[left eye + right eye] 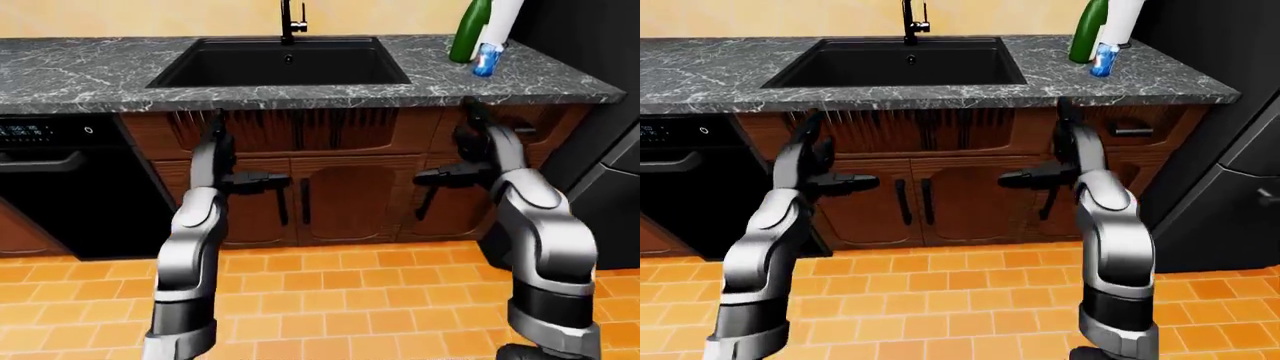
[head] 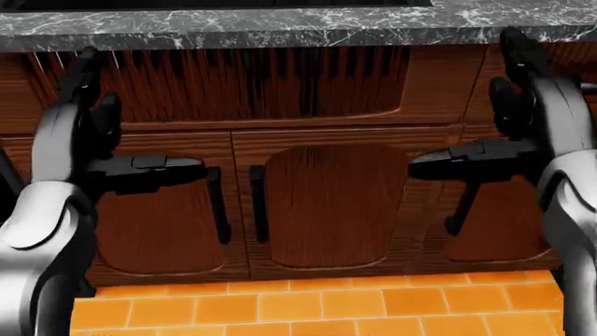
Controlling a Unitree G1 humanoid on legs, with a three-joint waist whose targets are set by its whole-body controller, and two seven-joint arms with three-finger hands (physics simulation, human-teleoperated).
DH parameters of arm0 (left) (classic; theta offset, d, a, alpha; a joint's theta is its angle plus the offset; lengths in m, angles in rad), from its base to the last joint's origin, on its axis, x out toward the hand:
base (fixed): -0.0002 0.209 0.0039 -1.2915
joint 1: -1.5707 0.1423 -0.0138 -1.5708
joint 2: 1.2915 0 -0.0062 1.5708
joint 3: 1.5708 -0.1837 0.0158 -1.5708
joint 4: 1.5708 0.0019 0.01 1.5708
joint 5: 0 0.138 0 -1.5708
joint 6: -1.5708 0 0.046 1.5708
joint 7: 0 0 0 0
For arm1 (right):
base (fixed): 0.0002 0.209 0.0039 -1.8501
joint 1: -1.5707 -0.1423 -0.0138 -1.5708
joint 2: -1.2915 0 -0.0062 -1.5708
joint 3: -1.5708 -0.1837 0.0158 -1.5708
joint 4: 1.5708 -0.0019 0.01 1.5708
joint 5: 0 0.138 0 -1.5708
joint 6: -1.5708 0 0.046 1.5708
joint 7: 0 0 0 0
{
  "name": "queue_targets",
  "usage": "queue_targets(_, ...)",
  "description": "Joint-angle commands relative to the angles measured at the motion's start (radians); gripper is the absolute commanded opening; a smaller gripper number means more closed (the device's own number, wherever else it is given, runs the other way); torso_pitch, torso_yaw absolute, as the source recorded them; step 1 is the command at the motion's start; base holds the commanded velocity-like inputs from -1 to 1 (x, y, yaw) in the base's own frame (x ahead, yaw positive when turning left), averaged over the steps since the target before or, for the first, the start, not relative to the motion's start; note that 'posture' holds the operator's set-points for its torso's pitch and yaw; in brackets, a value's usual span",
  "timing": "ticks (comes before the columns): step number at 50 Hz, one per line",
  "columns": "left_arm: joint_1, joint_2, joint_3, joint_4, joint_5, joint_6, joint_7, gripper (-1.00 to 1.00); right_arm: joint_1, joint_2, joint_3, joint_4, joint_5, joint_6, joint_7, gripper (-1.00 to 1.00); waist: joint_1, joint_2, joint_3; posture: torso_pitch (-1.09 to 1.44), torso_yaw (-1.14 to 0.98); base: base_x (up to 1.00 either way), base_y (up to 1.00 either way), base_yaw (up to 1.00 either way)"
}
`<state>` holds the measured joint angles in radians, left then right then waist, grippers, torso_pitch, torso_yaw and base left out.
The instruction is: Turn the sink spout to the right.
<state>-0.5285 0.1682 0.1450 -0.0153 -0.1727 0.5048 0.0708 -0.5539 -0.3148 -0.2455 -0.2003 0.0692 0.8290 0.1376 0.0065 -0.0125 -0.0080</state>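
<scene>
Both hands, left hand point(image 1: 222, 154) and right hand point(image 1: 475, 146), spread and empty near the cabinets; tap point(image 1: 289, 21) beyond the sink point(image 1: 280, 64).

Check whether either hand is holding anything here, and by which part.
Nothing is held. The left hand and right hand are open, raised before the cabinet doors.

Polished grey marble table point(image 1: 90, 71), matt black sink point(image 1: 240, 69), grained dark wood cabinets point(image 2: 327, 203), glossy orange floor tiles point(image 1: 340, 300).

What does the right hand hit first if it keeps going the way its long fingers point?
Likely the underside edge of the marble countertop: the right hand points up just below the overhang. Depth is unclear; it might pass in front.
</scene>
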Motion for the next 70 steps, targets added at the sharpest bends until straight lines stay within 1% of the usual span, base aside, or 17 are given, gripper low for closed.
queue_targets(1,-0.072,0.015,0.002,0.008,-0.001,0.01,0.008,1.0,-0.079,-0.037,0.006,0.04,0.009,0.014,0.004,1.0,0.002,-0.002,-0.016,0.0,0.0,0.0,0.0,0.0)
queue_targets(13,-0.325,0.089,0.008,0.285,0.03,-0.039,0.036,1.0,-0.207,-0.125,-0.006,0.19,0.033,0.019,0.038,1.0,0.0,-0.005,0.003,0.0,0.0,0.0,0.0,0.0)
queue_targets(14,-0.337,0.091,0.008,0.307,0.029,-0.046,0.034,1.0,-0.221,-0.134,-0.003,0.207,0.031,0.02,0.04,1.0,-0.001,-0.002,-0.02,0.0,0.0,0.07,0.0,0.0)
queue_targets(16,-0.348,0.092,0.005,0.325,0.032,-0.052,0.036,1.0,-0.244,-0.14,0.004,0.212,0.031,0.036,0.043,1.0,0.0,0.002,0.001,0.0,0.0,0.11,0.0,0.0)
queue_targets(24,-0.396,0.117,0.013,0.307,0.026,0.002,0.042,1.0,-0.269,-0.153,0.0,0.176,0.028,0.08,0.048,1.0,-0.003,0.015,0.02,0.0,0.0,0.15,0.0,0.0)
queue_targets(32,-0.4,0.126,0.019,0.255,0.014,0.054,0.048,1.0,-0.278,-0.16,0.005,0.161,0.021,0.104,0.059,1.0,0.002,-0.022,0.045,0.0,0.0,0.29,0.0,0.0)
queue_targets(38,-0.403,0.141,0.026,0.246,0.007,0.07,0.047,1.0,-0.283,-0.156,0.01,0.168,0.01,0.104,0.065,1.0,0.004,-0.03,0.02,0.0,0.0,0.34,0.0,0.0)
queue_targets(43,-0.409,0.141,0.024,0.278,0.011,0.05,0.05,1.0,-0.269,-0.151,0.009,0.16,0.004,0.103,0.068,1.0,-0.008,0.002,0.032,0.0,0.0,0.34,0.0,0.0)
queue_targets(46,-0.406,0.146,0.028,0.264,0.006,0.063,0.053,1.0,-0.268,-0.152,0.005,0.163,0.004,0.1,0.071,1.0,-0.016,0.07,0.011,0.0,0.0,0.34,0.0,0.0)
queue_targets(49,-0.411,0.162,0.044,0.281,-0.005,0.061,0.053,1.0,-0.263,-0.148,0.0,0.157,0.009,0.104,0.07,1.0,-0.013,0.078,0.037,0.0,0.0,0.33,0.0,0.0)
queue_targets(57,-0.471,0.204,0.054,0.445,-0.016,-0.027,0.041,1.0,-0.277,-0.149,0.01,0.165,0.003,0.109,0.068,1.0,0.012,0.014,0.028,0.0,0.0,0.34,0.0,0.0)
queue_targets(59,-0.484,0.215,0.058,0.477,-0.022,-0.042,0.039,1.0,-0.279,-0.15,0.012,0.165,-0.001,0.11,0.069,1.0,0.017,-0.018,0.021,0.0,0.0,0.34,0.0,0.0)
queue_targets(61,-0.498,0.225,0.056,0.507,-0.022,-0.058,0.037,1.0,-0.28,-0.149,0.013,0.164,-0.003,0.112,0.07,1.0,0.019,-0.076,0.003,0.0,0.0,0.33,0.0,0.0)
queue_targets(62,-0.506,0.234,0.059,0.526,-0.024,-0.065,0.034,1.0,-0.279,-0.149,0.013,0.162,-0.005,0.113,0.07,1.0,0.014,-0.05,0.005,0.0,0.0,0.34,0.0,0.0)
queue_targets(65,-0.524,0.252,0.063,0.577,-0.026,-0.092,0.029,1.0,-0.281,-0.154,0.02,0.161,-0.013,0.104,0.078,1.0,0.006,-0.058,0.043,0.0,0.0,0.21,0.0,0.0)
queue_targets(67,-0.535,0.265,0.066,0.613,-0.027,-0.11,0.024,1.0,-0.288,-0.15,0.019,0.156,-0.017,0.109,0.078,1.0,0.013,-0.054,0.027,0.0,0.0,0.0,0.0,0.0)
queue_targets(70,-0.538,0.282,0.068,0.625,-0.027,-0.119,0.022,1.0,-0.282,-0.141,0.014,0.178,-0.019,0.087,0.075,1.0,0.005,-0.037,0.049,0.0,0.0,0.0,0.0,0.0)
